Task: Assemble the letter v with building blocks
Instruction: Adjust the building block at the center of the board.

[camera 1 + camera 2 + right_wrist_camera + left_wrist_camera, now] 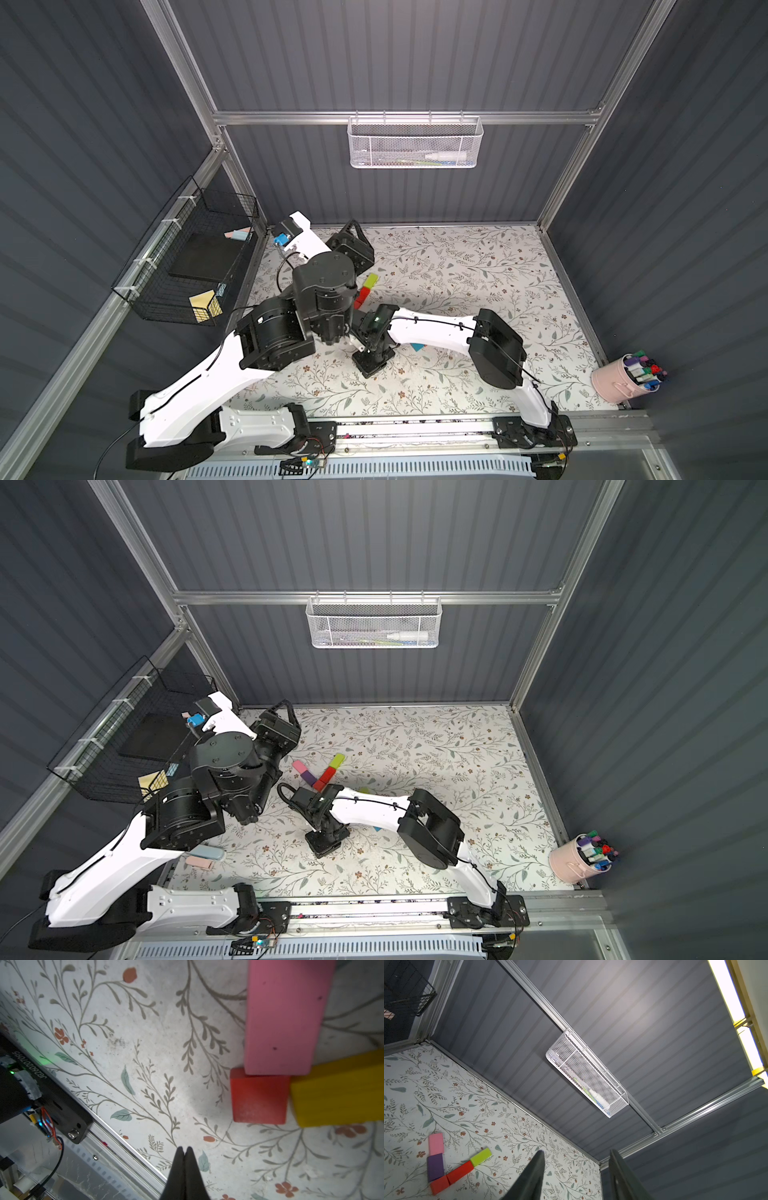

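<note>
Left arm: black-and-white robot arm (324, 286) is rising closest to the top views, bending over the left part of the table.
Left pincer (576, 1151): its two dark fingers are standing well apart in the left wrist view and gripping nothing.
Right pincer (184, 1148): its fingers are pressing together tip to tip, holding nothing. It is pointing down at the table on the near side of the V; whether it is touching the surface I cannot tell.
Letter: five building blocks are lying flat left of the table's centre, forming a V that is opening toward the far wall.
Point of the V: small red square block (439, 1184) is sitting at the near tip.
Far-left stroke: purple rectangular block (435, 1166) and pale pink rectangular block (436, 1144) are running end to end from that tip.
Far-right stroke: red rectangular block (460, 1172) and lime rectangular block (480, 1157) are running the other way.
Loose blocks: long deep-pink block (284, 1016), second red square block (259, 1099) and yellow rectangular block (340, 1093) are lying bunched beside the right pincer, apart from its tips.
Teal block (417, 346): it is peeking out from under the right arm's white forearm.
Table (478, 270): white floral-printed surface is carrying all of this.
Surroundings: white mesh basket (413, 143) is hanging on the far wall, black wire basket (191, 266) on the left wall, and pink cup of markers (615, 380) is standing at the near right corner.
</note>
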You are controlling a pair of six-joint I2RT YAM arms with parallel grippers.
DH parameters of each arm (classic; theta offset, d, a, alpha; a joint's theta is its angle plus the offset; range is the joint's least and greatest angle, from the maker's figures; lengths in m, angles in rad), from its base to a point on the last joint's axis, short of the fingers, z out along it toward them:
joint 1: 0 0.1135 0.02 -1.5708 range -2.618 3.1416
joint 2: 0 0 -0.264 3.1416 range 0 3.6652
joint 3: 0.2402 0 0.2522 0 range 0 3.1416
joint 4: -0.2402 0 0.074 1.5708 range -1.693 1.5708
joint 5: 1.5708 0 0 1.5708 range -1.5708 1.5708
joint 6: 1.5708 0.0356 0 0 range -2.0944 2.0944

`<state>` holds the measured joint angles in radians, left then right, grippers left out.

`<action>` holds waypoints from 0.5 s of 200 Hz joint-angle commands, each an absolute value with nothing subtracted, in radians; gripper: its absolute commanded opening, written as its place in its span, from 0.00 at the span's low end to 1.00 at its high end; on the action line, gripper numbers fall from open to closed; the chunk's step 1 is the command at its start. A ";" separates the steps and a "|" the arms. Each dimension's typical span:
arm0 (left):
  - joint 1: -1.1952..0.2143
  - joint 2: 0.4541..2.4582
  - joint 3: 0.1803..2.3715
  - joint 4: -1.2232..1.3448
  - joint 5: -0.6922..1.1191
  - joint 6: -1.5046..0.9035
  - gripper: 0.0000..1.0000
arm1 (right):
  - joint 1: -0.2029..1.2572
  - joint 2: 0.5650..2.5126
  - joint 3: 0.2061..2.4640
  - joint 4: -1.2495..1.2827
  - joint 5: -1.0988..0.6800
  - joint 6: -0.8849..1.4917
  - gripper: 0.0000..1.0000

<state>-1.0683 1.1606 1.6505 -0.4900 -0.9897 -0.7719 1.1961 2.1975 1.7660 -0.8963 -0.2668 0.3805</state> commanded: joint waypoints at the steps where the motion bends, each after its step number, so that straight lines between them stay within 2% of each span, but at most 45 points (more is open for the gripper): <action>1: -0.962 1.172 1.656 -0.401 -0.773 -0.633 0.55 | 1.197 2.234 1.824 -0.963 -0.230 0.349 0.00; 40: -0.798 1.209 1.631 -0.332 -0.529 -0.555 0.58 | 1.200 2.251 1.847 -0.963 -0.207 0.342 0.00; 100: -0.661 1.212 1.559 -0.261 -0.376 -0.541 0.59 | 1.203 2.291 1.887 -0.997 -0.149 0.339 0.00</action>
